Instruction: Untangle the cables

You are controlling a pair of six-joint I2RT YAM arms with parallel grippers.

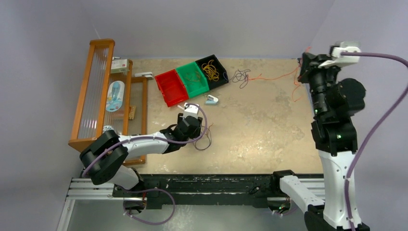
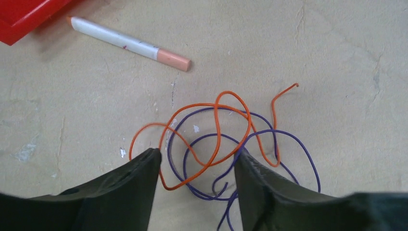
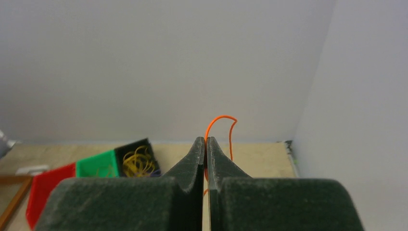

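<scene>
Left wrist showed the left end effector [image 2: 197, 163] spread over an orange wire [image 2: 217, 137] knotted with a purple wire [image 2: 269, 139] on the worktop [image 2: 337, 57]; right end effector [image 3: 206, 149] pinched another orange wire [image 3: 219, 120] aloft; better to pinch only orange, lift slowly.

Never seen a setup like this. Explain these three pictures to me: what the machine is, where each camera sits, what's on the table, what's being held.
Two robot arms are bolted to a table. One camera looks down from above; one rides on each wrist.

The left gripper hangs low, its jaws apart on either side of a tangle of an orange wire and a purple wire, near a marker pen. The right gripper is raised, jaws shut on another orange wire.

Red, green and black bins sit further back.
</scene>
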